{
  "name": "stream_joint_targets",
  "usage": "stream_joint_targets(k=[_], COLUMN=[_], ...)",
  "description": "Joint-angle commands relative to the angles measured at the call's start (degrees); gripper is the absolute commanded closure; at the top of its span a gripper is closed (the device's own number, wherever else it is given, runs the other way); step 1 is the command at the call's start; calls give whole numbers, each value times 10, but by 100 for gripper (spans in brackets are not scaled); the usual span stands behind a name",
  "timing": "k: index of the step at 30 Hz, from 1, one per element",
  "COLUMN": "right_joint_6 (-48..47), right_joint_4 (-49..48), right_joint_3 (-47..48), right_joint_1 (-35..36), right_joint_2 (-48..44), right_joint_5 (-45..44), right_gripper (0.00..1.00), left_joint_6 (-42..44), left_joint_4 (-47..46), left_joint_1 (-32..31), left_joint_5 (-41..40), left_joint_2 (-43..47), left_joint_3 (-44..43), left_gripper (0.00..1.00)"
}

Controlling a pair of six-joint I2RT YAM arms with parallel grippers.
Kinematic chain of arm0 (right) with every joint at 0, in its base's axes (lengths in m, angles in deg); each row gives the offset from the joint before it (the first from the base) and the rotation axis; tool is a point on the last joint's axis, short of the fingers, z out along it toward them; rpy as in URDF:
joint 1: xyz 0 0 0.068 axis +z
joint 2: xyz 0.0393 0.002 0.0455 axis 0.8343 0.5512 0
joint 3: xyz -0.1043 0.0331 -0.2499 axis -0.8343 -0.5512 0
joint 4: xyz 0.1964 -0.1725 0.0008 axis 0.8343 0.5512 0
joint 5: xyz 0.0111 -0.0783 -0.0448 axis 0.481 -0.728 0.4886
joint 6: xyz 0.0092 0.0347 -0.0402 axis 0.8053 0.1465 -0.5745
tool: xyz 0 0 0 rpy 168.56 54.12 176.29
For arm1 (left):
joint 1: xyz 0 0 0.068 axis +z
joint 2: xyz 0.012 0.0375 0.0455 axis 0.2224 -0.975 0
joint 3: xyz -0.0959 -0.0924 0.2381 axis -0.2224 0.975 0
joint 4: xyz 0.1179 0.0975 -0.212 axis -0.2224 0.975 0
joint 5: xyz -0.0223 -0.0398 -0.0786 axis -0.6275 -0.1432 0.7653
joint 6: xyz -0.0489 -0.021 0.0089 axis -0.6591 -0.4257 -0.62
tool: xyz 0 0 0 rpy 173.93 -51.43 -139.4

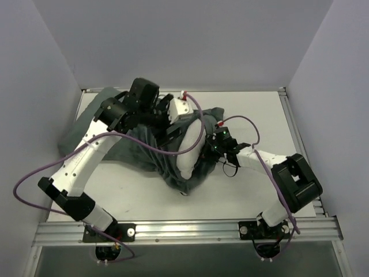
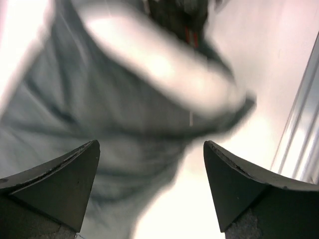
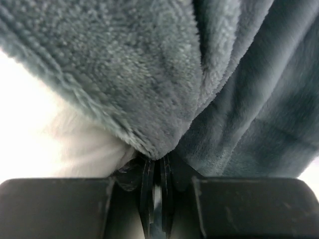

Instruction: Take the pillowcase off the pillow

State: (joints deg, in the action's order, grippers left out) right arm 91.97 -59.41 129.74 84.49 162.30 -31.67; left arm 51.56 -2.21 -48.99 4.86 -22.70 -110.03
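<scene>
Left wrist view smeared, pillowcase edges unclear to me; pillow mostly buried in fabric; my right wrist view crops both.

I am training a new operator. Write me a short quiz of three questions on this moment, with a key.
1. True or false: the left fingers stand open with nothing between them.
2. What do the right fingers pinch? A) pillowcase B) cable C) nothing
3. Fill in: in the top view, the white ____ shows out of the grey-green pillowcase.
Key: 1 true; 2 A; 3 pillow.
</scene>
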Motion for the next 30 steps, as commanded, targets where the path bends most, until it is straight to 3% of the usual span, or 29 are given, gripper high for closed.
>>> stream_joint_targets(k=[1,4,7,10,14,20,21,23,25,27,30], right_joint_6=[72,103,123,133,142,146,146,140,131,111,70], right_joint_4=[-56,-92,-109,-117,-134,-141,-138,-132,-116,-90,-34], right_joint_3=[-16,-39,-66,-90,-106,-117,-120,-122,-120,-111,-67], right_joint_1=[20,13,-9,-22,-25,-24,-31,-41,-66,-87,-145], right_joint_2=[-54,-80,-98,-111,-106,-111,-117,-124,-128,-131,-124], right_joint_5=[15,32,55,64,63,66,66,68,68,68,54], right_gripper=[100,100,100,100,100,100,100,100,100,100,100], left_joint_6=[-34,9,4,-8,38,46,47,48,48,47,29], left_joint_4=[-14,-36,-82,-119,-256,-312,-311,-292,-278,-267,-205], left_joint_1=[-60,-151,-188,-204,-228,-206,-197,-189,-186,-184,-161], left_joint_5=[9,-99,-157,-224,-329,-410,-414,-413,-420,-413,-295], left_joint_2=[-38,-80,-106,-108,-102,-154,-156,-156,-149,-119,-42], left_joint_3=[-146,-141,-47,9,123,148,152,162,178,190,181], left_gripper=[6,6,6,6,6,6,2,44,98,98,98])
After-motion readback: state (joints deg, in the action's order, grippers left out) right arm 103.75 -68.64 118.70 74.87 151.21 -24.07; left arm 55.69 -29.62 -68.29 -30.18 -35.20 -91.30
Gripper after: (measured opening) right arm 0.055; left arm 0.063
